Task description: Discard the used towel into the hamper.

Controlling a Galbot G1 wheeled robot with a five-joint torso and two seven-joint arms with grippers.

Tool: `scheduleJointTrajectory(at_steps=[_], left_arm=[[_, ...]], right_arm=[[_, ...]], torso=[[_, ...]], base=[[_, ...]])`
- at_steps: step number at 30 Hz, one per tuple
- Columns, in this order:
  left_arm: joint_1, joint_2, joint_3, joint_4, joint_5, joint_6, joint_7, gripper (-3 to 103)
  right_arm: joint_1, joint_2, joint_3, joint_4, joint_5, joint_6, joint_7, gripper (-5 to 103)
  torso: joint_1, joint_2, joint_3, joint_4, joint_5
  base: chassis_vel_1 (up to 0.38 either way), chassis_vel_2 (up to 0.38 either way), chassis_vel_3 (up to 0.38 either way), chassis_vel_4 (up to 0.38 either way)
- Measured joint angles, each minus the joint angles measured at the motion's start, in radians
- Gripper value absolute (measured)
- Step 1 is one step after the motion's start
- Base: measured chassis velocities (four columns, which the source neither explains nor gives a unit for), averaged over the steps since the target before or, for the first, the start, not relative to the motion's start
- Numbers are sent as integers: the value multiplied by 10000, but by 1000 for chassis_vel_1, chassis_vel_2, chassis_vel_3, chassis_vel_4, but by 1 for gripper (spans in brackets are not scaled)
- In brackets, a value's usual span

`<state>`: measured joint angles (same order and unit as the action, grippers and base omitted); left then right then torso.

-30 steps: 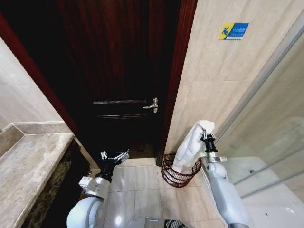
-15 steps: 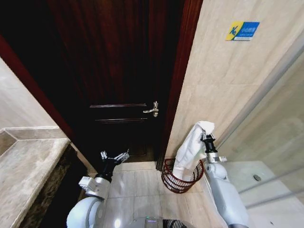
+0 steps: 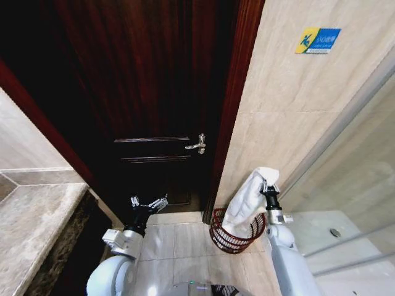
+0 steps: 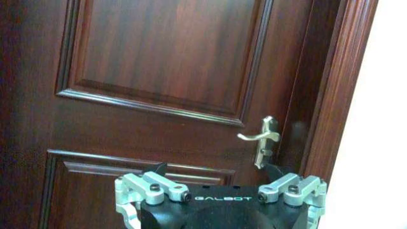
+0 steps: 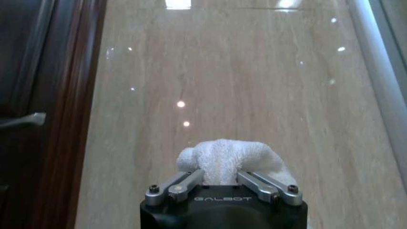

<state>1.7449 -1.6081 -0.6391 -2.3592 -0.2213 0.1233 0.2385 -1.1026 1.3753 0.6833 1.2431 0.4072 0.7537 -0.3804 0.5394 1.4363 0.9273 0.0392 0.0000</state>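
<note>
- Over the last second the whole head view has slid: door, handle and wall sign sit differently in frame, so we read this as our camera moving, not the things
- Against that shift, the right tool (image 3: 267, 187) has come down towards the hamper (image 3: 235, 230) and the towel (image 3: 247, 201) hangs from it much as before; we note no release
- The hamper has stayed in place under the right tool, its rim now at or just above the towel's lower end
- Our judgement: the approach looks close to done and the drop is not yet made; the towel is still out of the hamper for most of its length
- Right tool state: clamped narrow on the top of the towel; in the right wrist view the white bunch (image 5: 229, 162) bulges out between the two fingers (image 5: 184, 183)
- Left tool (image 3: 148, 203): spread wide and holding nothing, raised low on our left, well apart from the right tool, facing the dark wooden door (image 4: 159, 71) and its handle (image 4: 264, 140)
- Towel long axis: near vertical, leaning slightly, top end pinched at the right tool, free end pointing down and away towards the door side
- Towel location: directly beneath the right tool, its lower end at or just inside the hamper rim; we cannot tell whether it touches the wire
- Hamper location: on the tiled floor (image 3: 179, 240) below the right tool, just beside the door frame and the beige wall
</note>
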Motion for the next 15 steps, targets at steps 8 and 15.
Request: scheduleJointTrajectory(at_steps=[8,15], left_arm=[[0,0,0,0,0,0,0,100],[0,0,0,0,0,0,0,100]], right_arm=[[236,94,8,-1618,108,685,-595,5],[542,64,87,-3063,210,690,-1236,5]], torso=[[5,0,1,-1,0],[4,0,2,-1,-1]], base=[[0,0,0,0],[0,0,0,0]])
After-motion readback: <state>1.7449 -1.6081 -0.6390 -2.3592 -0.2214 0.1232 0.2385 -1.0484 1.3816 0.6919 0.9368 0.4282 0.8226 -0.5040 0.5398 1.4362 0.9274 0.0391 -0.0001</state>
